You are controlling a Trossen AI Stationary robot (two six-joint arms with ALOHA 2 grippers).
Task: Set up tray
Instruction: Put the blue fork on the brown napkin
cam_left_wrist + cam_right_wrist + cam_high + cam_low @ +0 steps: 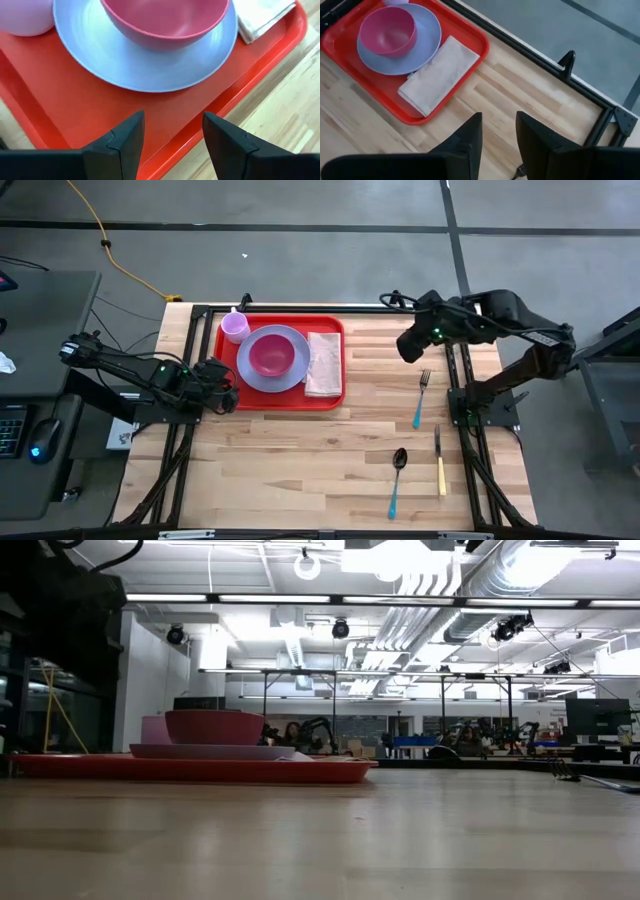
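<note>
The red tray [228, 370] lies on the wooden table at the far left. On it rests a lavender plate [293, 376] carrying a pink bowl [270, 355]. A lavender cup [235, 327] stands at the tray's far left corner, and a folded white napkin [323, 363] lies on its right part. My left gripper [173, 135] is open just over the tray's near left rim [210, 115], with nothing between its fingers. My right gripper [498, 127] hangs open in the air to the right of the tray [445, 107], holding nothing. The low view shows the tray [200, 768] and my left gripper, but not the right one.
A fork with a blue handle [421, 398], a spoon with a blue handle [397, 480] and a knife with a yellow handle [439, 460] lie on the right half of the table. Bare wood stretches along the near side. Black frame rails run along the table's edges.
</note>
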